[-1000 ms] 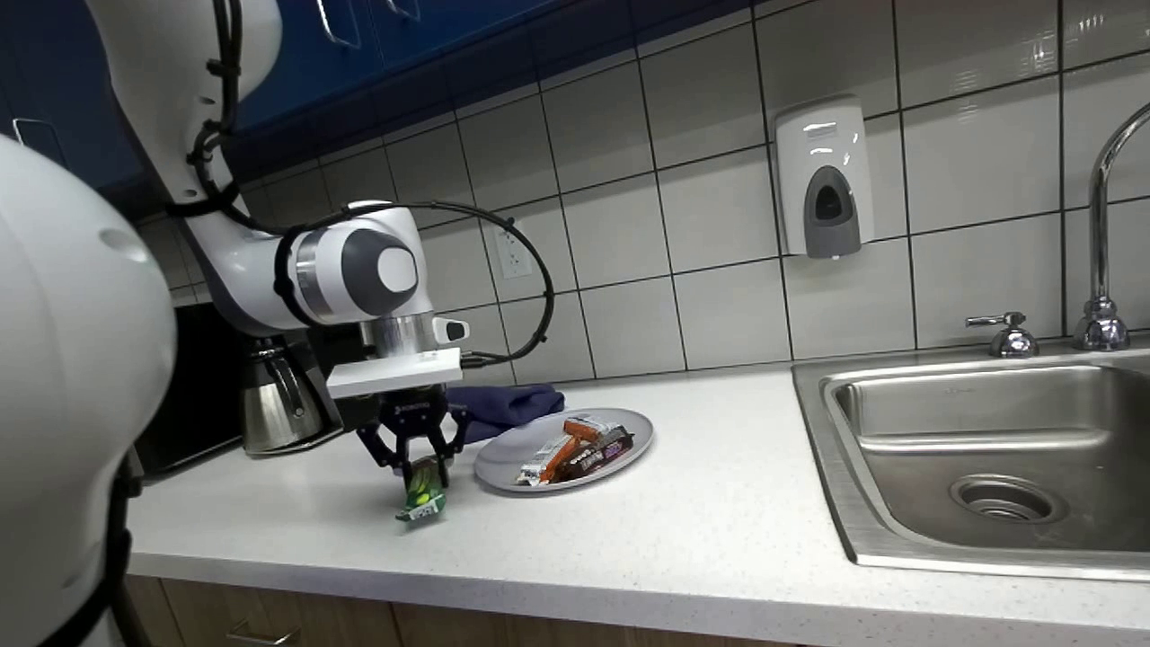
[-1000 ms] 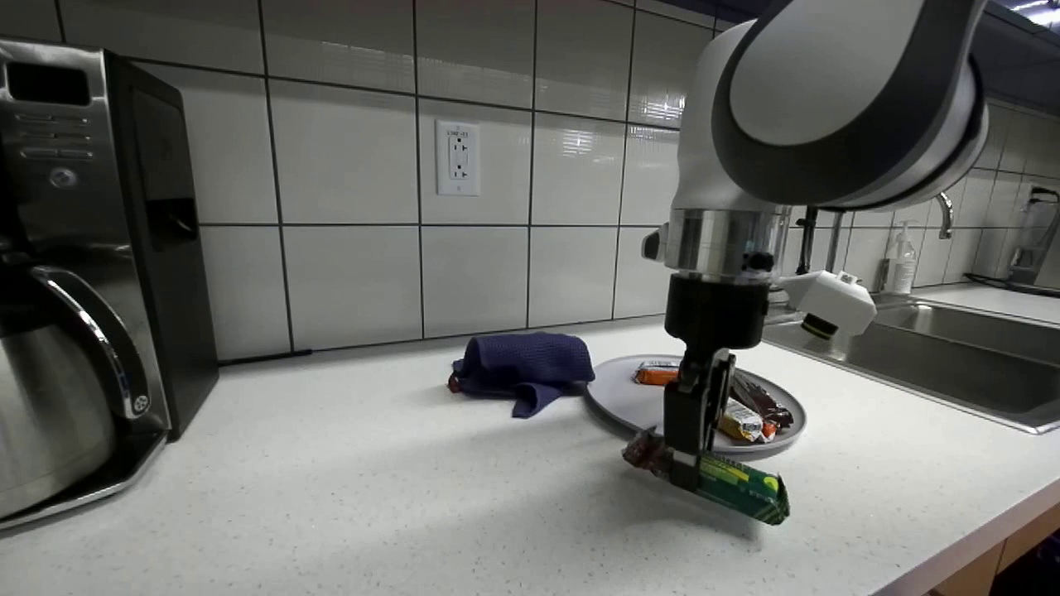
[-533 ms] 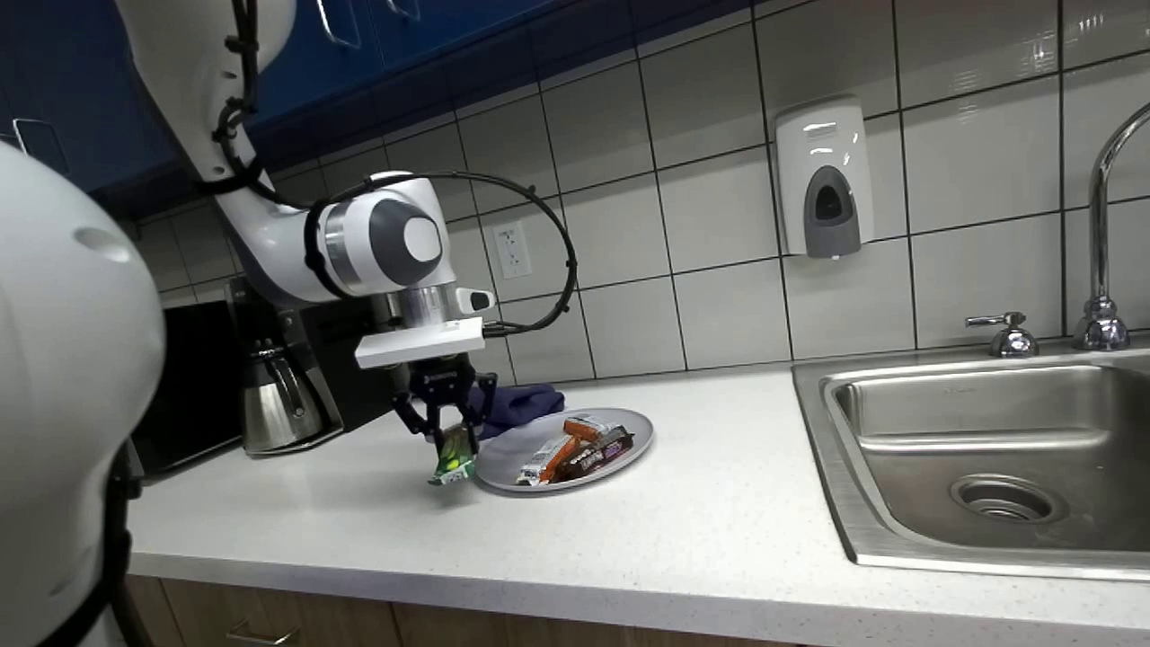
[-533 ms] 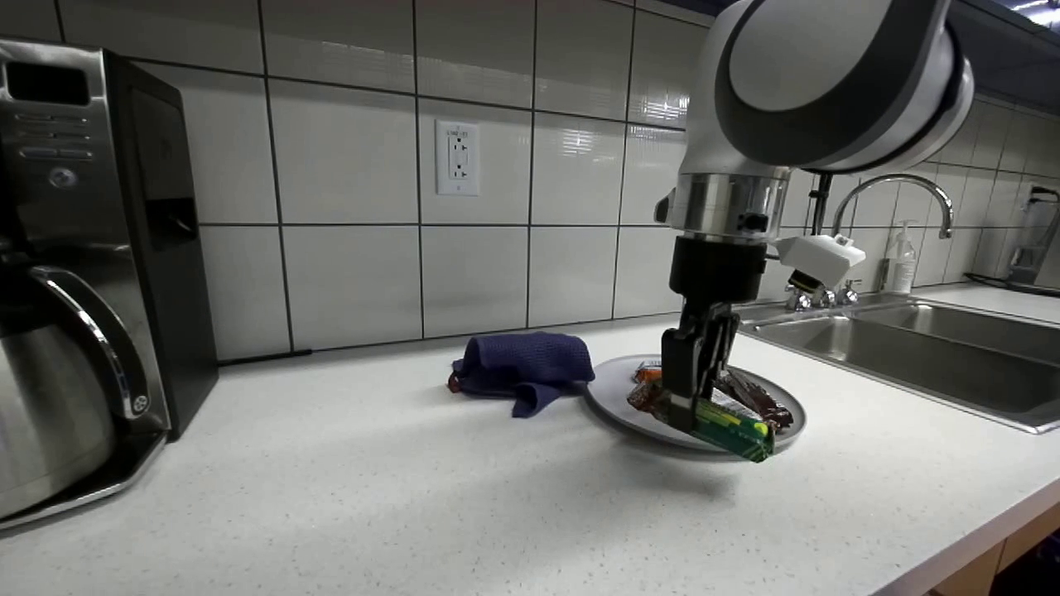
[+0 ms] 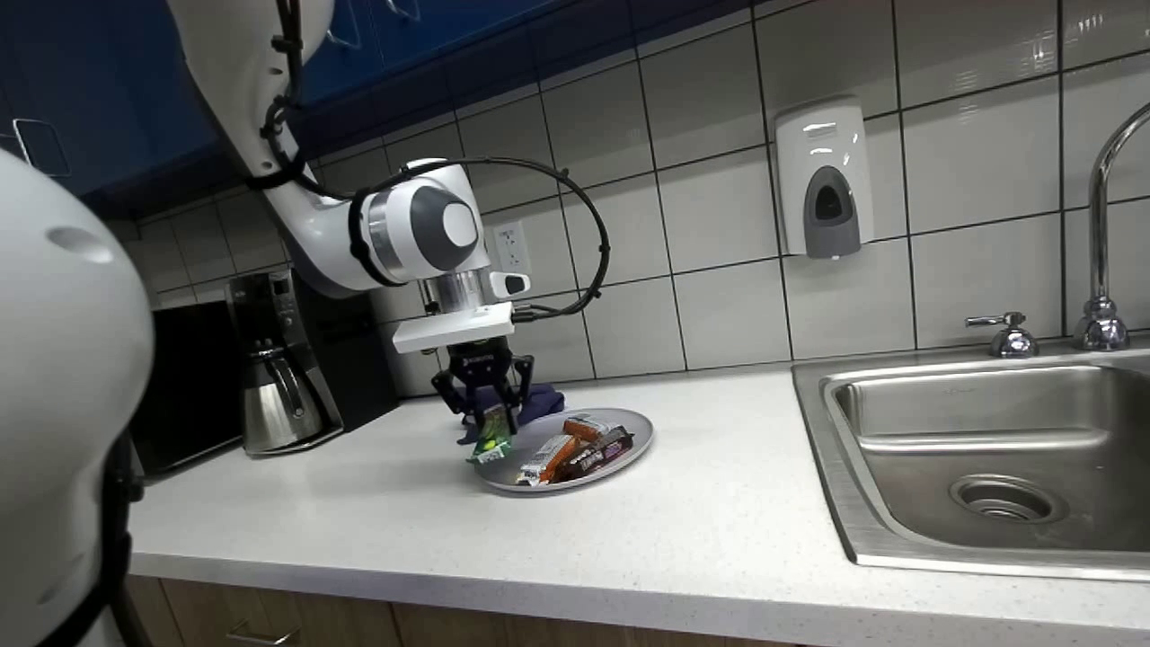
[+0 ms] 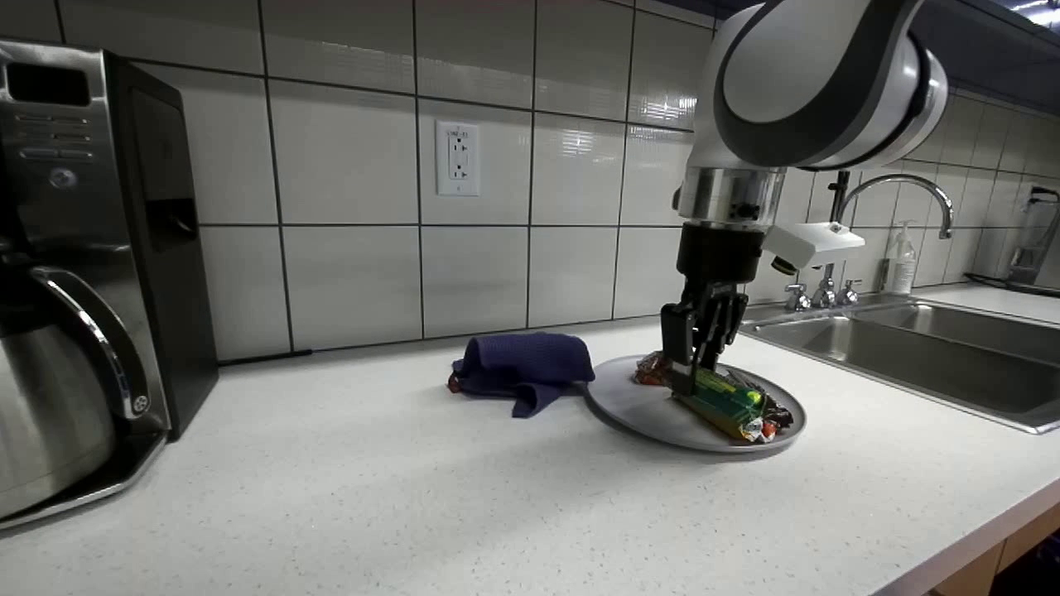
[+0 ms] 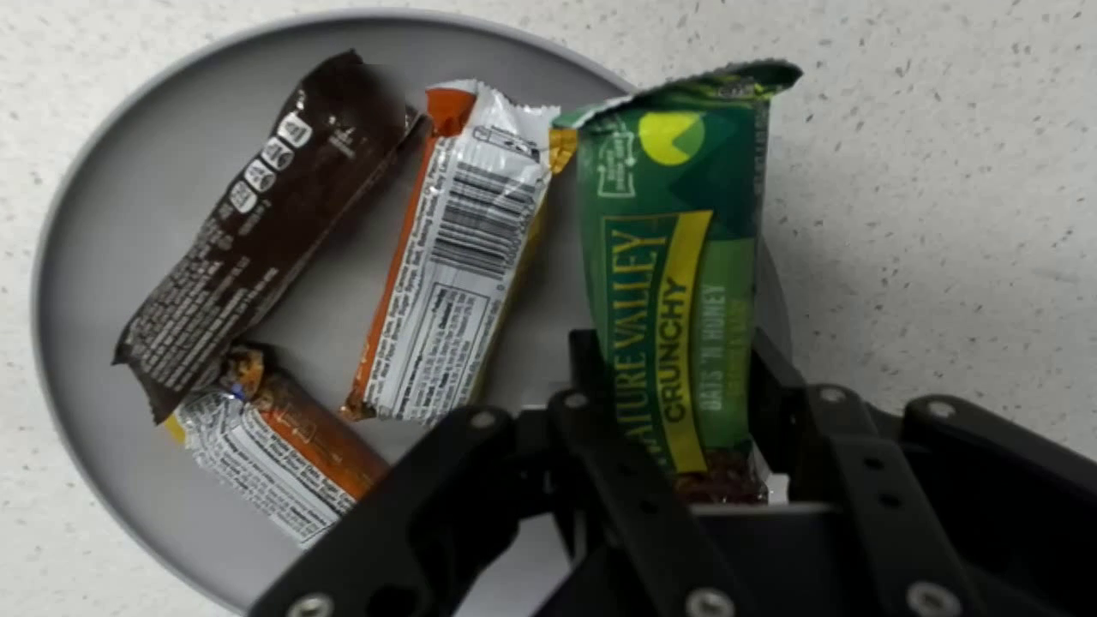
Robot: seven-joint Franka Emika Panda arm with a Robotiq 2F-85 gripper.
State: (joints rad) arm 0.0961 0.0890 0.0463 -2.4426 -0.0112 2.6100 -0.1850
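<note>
My gripper point(image 7: 677, 360) is shut on a green wrapped granola bar point(image 7: 673, 223), one finger on each long side. The bar's printed end juts out beyond the fingers; its brownish end lies back between them. In both exterior views the green bar point(image 5: 490, 447) hangs tilted over a round grey plate point(image 6: 633, 406). On that plate lie a brown-wrapped bar point(image 7: 274, 223), a white-and-orange bar point(image 7: 471, 257) and another orange-and-white bar point(image 7: 291, 454), partly hidden by my gripper. Whether the green bar touches the plate I cannot tell.
A dark blue cloth point(image 6: 530, 364) lies beside the plate against the tiled wall. A coffee maker point(image 5: 278, 386) stands to the left in both exterior views. The steel sink point(image 5: 988, 449) is set into the counter on the right, with a soap dispenser point(image 5: 822, 180) on the wall above.
With the green bar still in its grip, my gripper has moved from the open counter toward the back wall and over the plate. The bars on the plate have not moved.
</note>
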